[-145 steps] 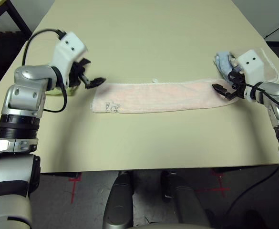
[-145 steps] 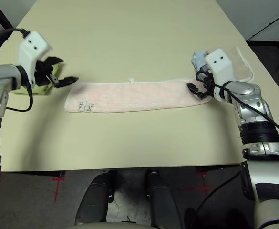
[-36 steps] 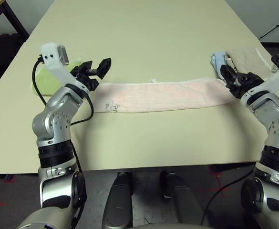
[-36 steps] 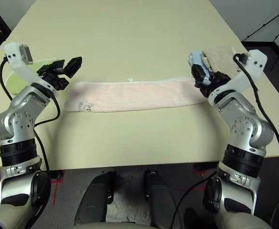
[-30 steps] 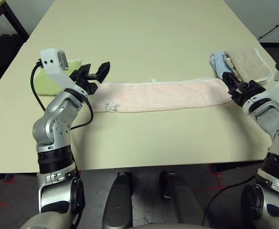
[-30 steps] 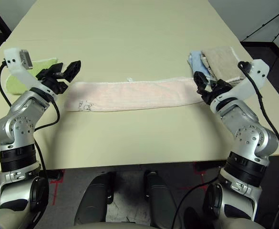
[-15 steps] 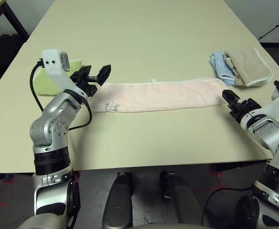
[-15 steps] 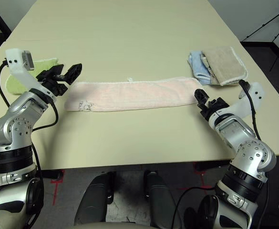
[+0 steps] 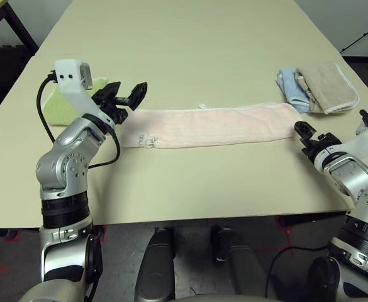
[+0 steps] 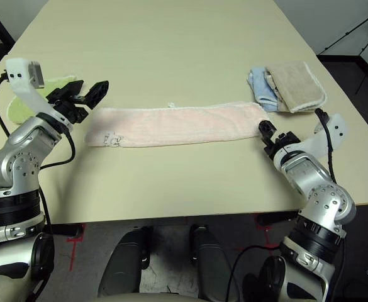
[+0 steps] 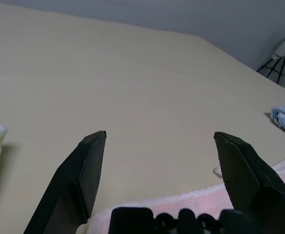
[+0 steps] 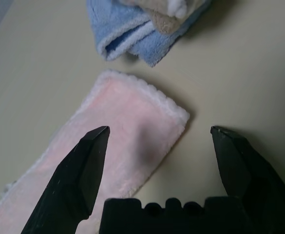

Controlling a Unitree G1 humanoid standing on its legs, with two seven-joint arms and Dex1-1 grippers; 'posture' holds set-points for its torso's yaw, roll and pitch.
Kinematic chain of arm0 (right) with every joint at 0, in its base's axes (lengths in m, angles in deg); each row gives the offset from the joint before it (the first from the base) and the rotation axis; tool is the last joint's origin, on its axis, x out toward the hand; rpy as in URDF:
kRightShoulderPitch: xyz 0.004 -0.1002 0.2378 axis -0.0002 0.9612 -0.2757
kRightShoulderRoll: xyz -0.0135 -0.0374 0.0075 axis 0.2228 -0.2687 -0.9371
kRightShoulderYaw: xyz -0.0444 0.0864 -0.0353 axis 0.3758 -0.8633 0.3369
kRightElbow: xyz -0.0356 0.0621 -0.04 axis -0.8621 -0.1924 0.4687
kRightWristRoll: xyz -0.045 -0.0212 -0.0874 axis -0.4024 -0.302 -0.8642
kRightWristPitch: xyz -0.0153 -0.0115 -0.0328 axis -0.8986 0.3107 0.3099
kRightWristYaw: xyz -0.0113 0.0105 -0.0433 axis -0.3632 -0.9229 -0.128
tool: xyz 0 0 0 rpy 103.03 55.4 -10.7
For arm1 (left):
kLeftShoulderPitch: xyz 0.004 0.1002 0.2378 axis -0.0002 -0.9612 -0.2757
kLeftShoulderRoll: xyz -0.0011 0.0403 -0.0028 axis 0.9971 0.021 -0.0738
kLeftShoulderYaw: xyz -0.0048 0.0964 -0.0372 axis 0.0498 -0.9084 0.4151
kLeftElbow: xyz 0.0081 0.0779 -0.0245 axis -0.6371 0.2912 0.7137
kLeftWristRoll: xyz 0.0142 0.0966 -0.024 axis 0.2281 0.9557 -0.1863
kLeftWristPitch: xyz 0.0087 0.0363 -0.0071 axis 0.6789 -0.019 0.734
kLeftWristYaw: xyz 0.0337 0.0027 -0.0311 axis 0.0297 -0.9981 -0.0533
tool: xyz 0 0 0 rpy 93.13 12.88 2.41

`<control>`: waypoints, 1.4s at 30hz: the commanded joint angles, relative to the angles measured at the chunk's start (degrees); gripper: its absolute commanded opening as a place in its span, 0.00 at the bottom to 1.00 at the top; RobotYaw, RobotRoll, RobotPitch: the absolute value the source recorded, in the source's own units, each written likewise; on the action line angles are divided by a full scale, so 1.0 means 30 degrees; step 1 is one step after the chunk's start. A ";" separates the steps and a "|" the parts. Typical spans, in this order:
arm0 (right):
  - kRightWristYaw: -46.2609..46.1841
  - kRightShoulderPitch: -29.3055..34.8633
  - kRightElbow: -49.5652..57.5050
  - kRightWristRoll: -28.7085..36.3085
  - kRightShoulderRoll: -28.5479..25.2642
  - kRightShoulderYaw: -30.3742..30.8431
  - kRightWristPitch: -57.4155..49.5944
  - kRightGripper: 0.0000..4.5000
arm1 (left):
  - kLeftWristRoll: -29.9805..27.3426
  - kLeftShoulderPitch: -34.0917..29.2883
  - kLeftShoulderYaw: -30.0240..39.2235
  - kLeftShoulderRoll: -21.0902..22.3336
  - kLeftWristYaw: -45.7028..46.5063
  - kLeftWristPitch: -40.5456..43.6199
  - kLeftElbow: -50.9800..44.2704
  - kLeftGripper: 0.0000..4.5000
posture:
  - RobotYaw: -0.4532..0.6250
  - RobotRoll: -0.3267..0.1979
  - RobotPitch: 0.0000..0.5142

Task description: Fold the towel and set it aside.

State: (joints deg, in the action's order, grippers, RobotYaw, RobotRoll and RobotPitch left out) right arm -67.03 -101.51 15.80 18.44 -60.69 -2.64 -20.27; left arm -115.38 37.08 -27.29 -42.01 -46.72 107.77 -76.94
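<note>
Black right claw [image 12: 159,141]: jaws apart, empty, hovering just short of the near corner of the towel's end.
Left claw [image 9: 126,96]: jaws apart, empty, raised just beside the towel's opposite end, pointing past it.
Towel [image 9: 209,125]: pale pink strip lying flat on the tabletop [image 9: 190,50], stretched between the two claws.
Beyond right claw: blue cloth [image 12: 127,29] under a beige cloth [image 9: 327,85], near the towel's end.
Beside left claw: green cloth [image 9: 61,104].
Risk: a shallow pinch may catch only one layer; overreach could snag the blue cloth.
</note>
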 commanded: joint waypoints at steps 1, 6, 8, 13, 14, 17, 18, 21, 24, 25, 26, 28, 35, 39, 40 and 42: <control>-0.0068 0.0103 -0.1598 -0.0661 -0.0202 0.0325 0.0365 1.00 | 0.0210 0.0034 -0.0177 0.0142 -0.0133 -0.0025 0.0376 1.00 | 0.56 0.62 0.41; 0.0241 -0.0453 -0.2846 -0.0999 -0.0563 0.0867 0.0871 1.00 | 0.0343 0.0209 -0.0293 0.0199 -0.0245 -0.0154 0.0535 1.00 | 0.56 0.62 0.41; 0.0325 -0.0633 -0.3219 -0.1093 -0.0641 0.1025 0.1012 1.00 | 0.0382 0.0261 -0.0327 0.0214 -0.0283 -0.0205 0.0618 1.00 | 0.56 0.62 0.41; 0.0567 -0.0997 -0.3875 -0.1409 -0.0774 0.1486 0.1328 1.00 | 0.0580 0.0443 -0.0428 0.0248 -0.0417 -0.0346 0.0800 1.00 | 0.56 0.62 0.41; 0.0632 -0.1017 -0.3913 -0.1381 -0.0752 0.1502 0.1333 1.00 | 0.0589 0.0467 -0.0419 0.0259 -0.0427 -0.0354 0.0815 1.00 | 0.56 0.62 0.41; 0.0793 -0.0847 -0.3947 -0.1559 -0.0809 0.1752 0.1217 0.92 | 0.0645 0.0559 -0.0417 0.0292 -0.0466 -0.0438 0.0950 1.00 | 0.56 0.62 0.40; 0.0809 -0.0730 -0.3884 -0.1610 -0.0804 0.1828 0.1185 0.87 | 0.0669 0.0588 -0.0420 0.0324 -0.0497 -0.0474 0.1002 1.00 | 0.56 0.62 0.40; 0.0877 -0.0526 -0.3722 -0.1672 -0.0808 0.1955 0.1080 0.63 | 0.0738 0.0726 -0.0439 0.0408 -0.0608 -0.0612 0.1266 1.00 | 0.56 0.62 0.40; 0.0907 -0.0422 -0.3551 -0.1643 -0.0727 0.1907 0.1059 0.37 | 0.0897 0.0843 -0.0523 0.0504 -0.0834 -0.0807 0.1568 1.00 | 0.55 0.62 0.40; 0.0917 -0.0398 -0.3513 -0.1641 -0.0726 0.1898 0.1042 0.28 | 0.0922 0.0886 -0.0533 0.0499 -0.0876 -0.0860 0.1658 1.00 | 0.55 0.62 0.40; 0.0936 -0.0403 -0.3523 -0.1639 -0.0741 0.1888 0.1031 0.18 | 0.0957 0.0942 -0.0557 0.0481 -0.0918 -0.0922 0.1763 1.00 | 0.55 0.62 0.40; 0.0997 -0.0365 -0.3469 -0.1601 -0.0759 0.1878 0.0979 0.02 | 0.1037 0.1013 -0.0624 0.0446 -0.1012 -0.1042 0.1904 1.00 | 0.55 0.62 0.40; 0.1576 -0.0569 -0.3057 -0.1168 -0.0695 0.2078 0.0735 0.01 | 0.1162 0.1128 -0.0789 0.0250 -0.1175 -0.1288 0.2142 1.00 | 0.55 0.62 0.39; 0.1646 -0.0613 -0.2530 -0.1273 -0.0807 0.2352 0.0498 0.18 | 0.1220 0.1203 -0.0802 0.0244 -0.1252 -0.1404 0.2291 1.00 | 0.55 0.62 0.38; 0.1580 -0.0555 -0.2348 -0.1273 -0.0808 0.2395 0.0410 0.26 | 0.1233 0.1223 -0.0798 0.0252 -0.1264 -0.1437 0.2333 1.00 | 0.55 0.62 0.38; 0.1250 -0.0342 -0.1777 -0.0977 -0.0619 0.2190 0.0134 0.44 | 0.1258 0.1245 -0.0806 0.0283 -0.1293 -0.1505 0.2390 1.00 | 0.55 0.62 0.38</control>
State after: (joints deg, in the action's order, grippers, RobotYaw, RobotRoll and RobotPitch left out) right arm -62.25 -104.10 9.60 14.67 -63.28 3.85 -18.14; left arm -112.03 40.23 -29.39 -41.23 -50.06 103.77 -70.31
